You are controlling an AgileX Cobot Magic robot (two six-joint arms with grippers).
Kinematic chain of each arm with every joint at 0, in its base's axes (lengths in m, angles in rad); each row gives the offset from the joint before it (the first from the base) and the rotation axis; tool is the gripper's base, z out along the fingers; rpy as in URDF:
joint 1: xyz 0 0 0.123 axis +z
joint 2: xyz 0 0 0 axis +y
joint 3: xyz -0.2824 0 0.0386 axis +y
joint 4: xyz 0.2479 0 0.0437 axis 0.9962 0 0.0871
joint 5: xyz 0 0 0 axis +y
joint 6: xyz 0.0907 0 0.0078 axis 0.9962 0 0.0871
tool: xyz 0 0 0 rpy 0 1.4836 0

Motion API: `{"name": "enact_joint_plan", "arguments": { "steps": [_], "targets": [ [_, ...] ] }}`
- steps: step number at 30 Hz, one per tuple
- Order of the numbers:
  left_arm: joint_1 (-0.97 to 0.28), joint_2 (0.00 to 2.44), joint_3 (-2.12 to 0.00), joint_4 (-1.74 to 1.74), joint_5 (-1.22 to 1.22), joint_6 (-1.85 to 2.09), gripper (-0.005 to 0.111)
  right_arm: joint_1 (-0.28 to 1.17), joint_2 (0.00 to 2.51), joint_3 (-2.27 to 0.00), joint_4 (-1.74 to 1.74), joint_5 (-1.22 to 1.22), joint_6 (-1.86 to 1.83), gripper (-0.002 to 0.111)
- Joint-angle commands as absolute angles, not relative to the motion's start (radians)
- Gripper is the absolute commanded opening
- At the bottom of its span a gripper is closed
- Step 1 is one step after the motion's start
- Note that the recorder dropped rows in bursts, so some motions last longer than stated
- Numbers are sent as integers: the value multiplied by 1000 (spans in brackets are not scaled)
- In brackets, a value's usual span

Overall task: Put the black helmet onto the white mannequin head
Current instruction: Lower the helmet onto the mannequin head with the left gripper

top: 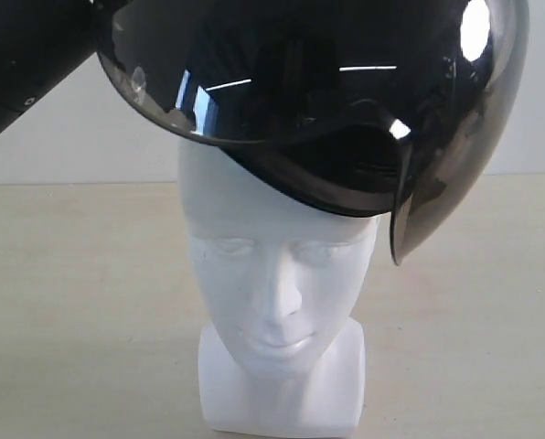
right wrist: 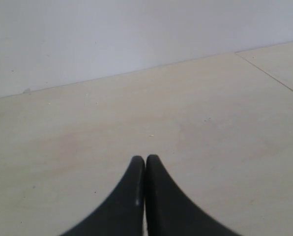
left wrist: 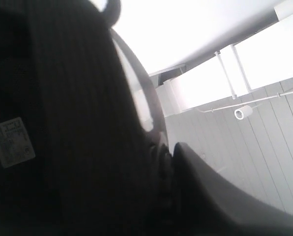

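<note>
The white mannequin head (top: 277, 302) stands upright on the table, facing the exterior camera. The black helmet (top: 300, 82) hangs tilted over its crown, rim touching or just above the forehead, with the smoky visor (top: 446, 192) drooping on the right. In the left wrist view the helmet's dark lining (left wrist: 63, 123) fills most of the picture, and my left gripper (left wrist: 168, 162) is shut on its rim, one finger (left wrist: 210, 191) showing outside the shell. My right gripper (right wrist: 145, 160) is shut on nothing, low over bare table, away from the head.
The left arm (top: 26, 64) enters at the upper left of the exterior view. A pale wooden tabletop (top: 90, 302) surrounds the head, with a white wall (top: 53, 137) behind. A seam in the table (right wrist: 269, 73) runs at the upper right of the right wrist view.
</note>
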State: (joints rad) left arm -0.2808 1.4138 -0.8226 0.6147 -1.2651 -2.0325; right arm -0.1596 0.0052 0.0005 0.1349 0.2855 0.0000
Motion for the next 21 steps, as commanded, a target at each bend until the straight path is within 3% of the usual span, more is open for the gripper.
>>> {"name": "enact_joint_plan", "arguments": {
  "steps": [1, 21],
  "targets": [
    [-208, 1408, -789, 566, -1221, -1973, 4, -157, 0, 0, 129, 283, 0, 0],
    [-195, 1438, -778, 627, -1221, -1970, 4, -157, 0, 0, 129, 283, 0, 0]
  ]
}}
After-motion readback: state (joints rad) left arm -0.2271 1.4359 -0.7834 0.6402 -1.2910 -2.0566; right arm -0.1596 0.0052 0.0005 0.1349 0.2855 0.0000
